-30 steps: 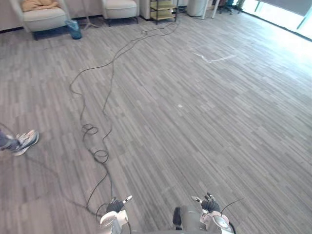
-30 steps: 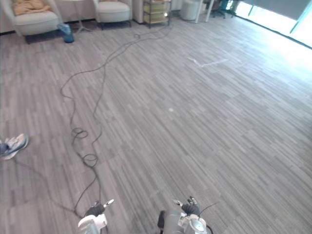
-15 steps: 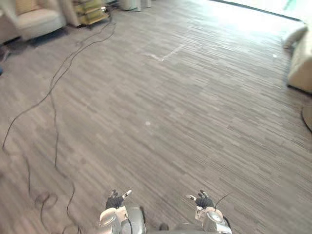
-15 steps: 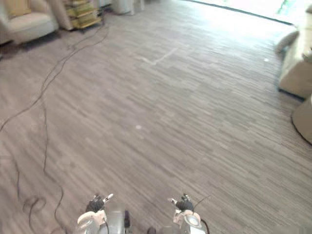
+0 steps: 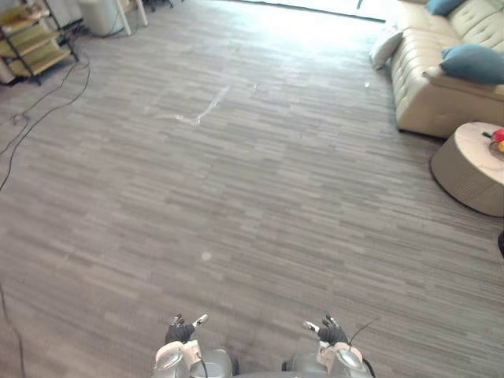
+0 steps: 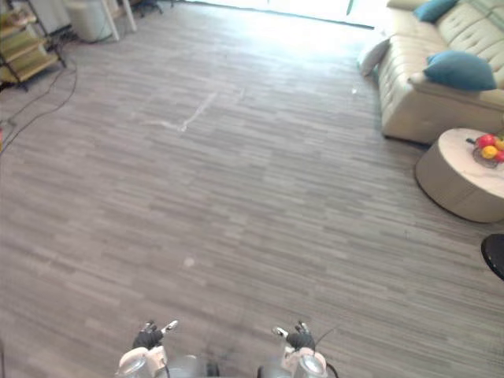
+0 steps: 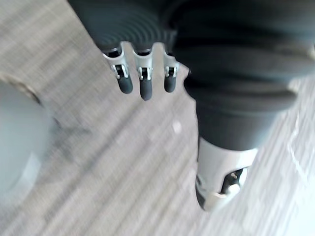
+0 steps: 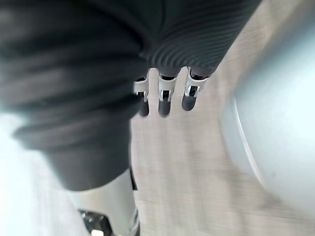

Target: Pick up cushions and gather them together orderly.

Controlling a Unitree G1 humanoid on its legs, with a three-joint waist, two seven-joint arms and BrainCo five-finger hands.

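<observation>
The left hand (image 5: 183, 332) and right hand (image 5: 328, 334) hang low, fingers straight and holding nothing, because the blue cushion (image 5: 472, 63) on the sofa (image 5: 425, 98) and the pale cushion (image 5: 384, 46) beside it are far away

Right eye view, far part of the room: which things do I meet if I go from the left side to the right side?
In order: shelf rack → pale bin → pale cushion at the end of the sofa → large blue cushion on the sofa.

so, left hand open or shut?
Open: the left hand shows its fingers straight in its wrist view, holding nothing.
</observation>
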